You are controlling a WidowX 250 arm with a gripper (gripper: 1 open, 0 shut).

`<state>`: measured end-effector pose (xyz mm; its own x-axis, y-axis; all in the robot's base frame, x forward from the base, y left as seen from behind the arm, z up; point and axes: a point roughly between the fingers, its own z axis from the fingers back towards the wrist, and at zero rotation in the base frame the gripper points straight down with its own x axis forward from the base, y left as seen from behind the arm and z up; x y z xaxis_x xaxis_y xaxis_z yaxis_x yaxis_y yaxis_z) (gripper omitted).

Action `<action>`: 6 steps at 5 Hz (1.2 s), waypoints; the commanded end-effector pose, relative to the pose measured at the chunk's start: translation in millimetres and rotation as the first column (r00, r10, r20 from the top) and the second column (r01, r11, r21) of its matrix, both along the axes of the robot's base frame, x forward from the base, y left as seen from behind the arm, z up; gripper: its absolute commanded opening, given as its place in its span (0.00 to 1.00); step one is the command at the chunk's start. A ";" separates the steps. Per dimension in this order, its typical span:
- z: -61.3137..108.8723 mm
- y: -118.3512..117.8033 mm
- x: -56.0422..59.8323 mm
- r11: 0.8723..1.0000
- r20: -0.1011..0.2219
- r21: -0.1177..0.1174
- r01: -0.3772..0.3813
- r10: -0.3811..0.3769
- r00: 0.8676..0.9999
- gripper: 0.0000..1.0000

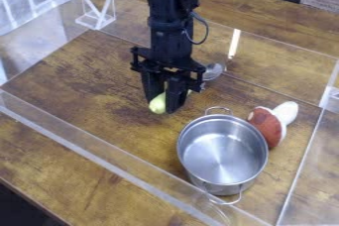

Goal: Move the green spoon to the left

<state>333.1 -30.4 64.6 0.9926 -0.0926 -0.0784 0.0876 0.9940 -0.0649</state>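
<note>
The green spoon (159,103) hangs in my gripper (167,95), which points straight down and is shut on its thick yellow-green handle. The handle's rounded end pokes out below the left finger. The spoon's silver bowl (209,70) sticks out to the right of the fingers, behind them. The spoon looks lifted slightly off the wooden table (79,91), left of and behind the pot.
A steel pot (223,151) stands at the front right, with a red-brown and white mushroom toy (275,121) beside it. A clear acrylic wall (93,151) rims the work area. A white rack (95,12) stands at the back left, and a white strip (235,44) behind the arm.
</note>
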 end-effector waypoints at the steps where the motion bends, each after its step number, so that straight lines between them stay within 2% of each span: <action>1: 33.0 -2.3 -5.4 1.000 0.090 0.003 -0.008 0.008 0.996 0.00; 2: 39.7 -13.1 -7.9 0.999 0.091 0.006 0.041 -0.041 0.995 0.00; 3: 54.1 -18.7 -10.1 0.997 0.103 0.015 0.081 -0.082 0.991 0.00; 5: 74.8 32.8 -4.2 0.991 0.130 0.048 0.127 -0.132 0.983 0.00; 6: 96.9 57.2 -6.2 0.994 0.139 0.079 0.070 -0.081 0.987 0.00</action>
<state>324.6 21.1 127.8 0.9825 -0.1792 -0.0501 0.1794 0.9838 -0.0015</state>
